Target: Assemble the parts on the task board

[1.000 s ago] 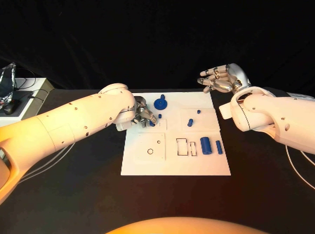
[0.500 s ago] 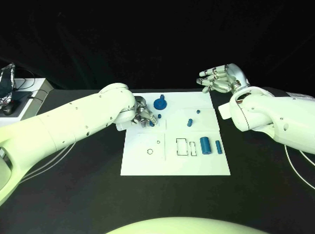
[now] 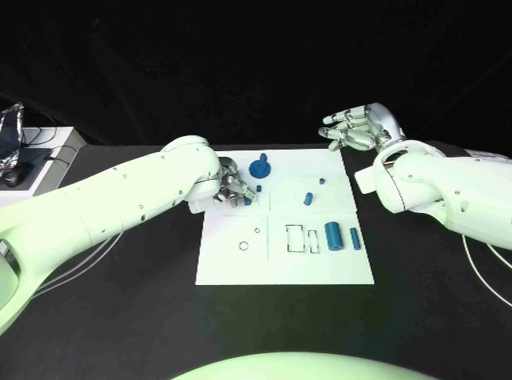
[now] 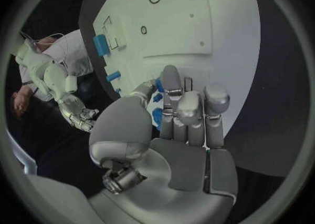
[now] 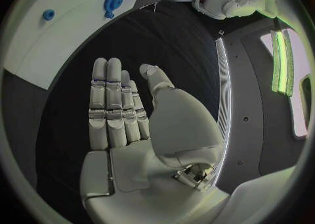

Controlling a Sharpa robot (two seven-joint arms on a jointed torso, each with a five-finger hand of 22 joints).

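Observation:
The white task board [image 3: 284, 257] lies mid-table. My left hand [image 3: 233, 187] rests over its far left part, thumb and fingers [image 4: 172, 84] closed round a small blue part [image 4: 157, 98] at the board surface. A round blue part [image 3: 261, 167] lies just beyond it, and two small blue pegs [image 3: 309, 198] stand to its right. A thick blue cylinder [image 3: 333, 234] and a slim one [image 3: 355, 238] lie near the board's right edge. My right hand [image 3: 358, 127] hovers past the far right corner with its fingers [image 5: 108, 103] straight and nothing in it.
A pale box [image 3: 51, 156] with cables and a crinkled foil bag [image 3: 2, 134] sit at the table's far left edge. Black outlined slots [image 3: 301, 237] and a small hole [image 3: 244, 246] mark the board's near half.

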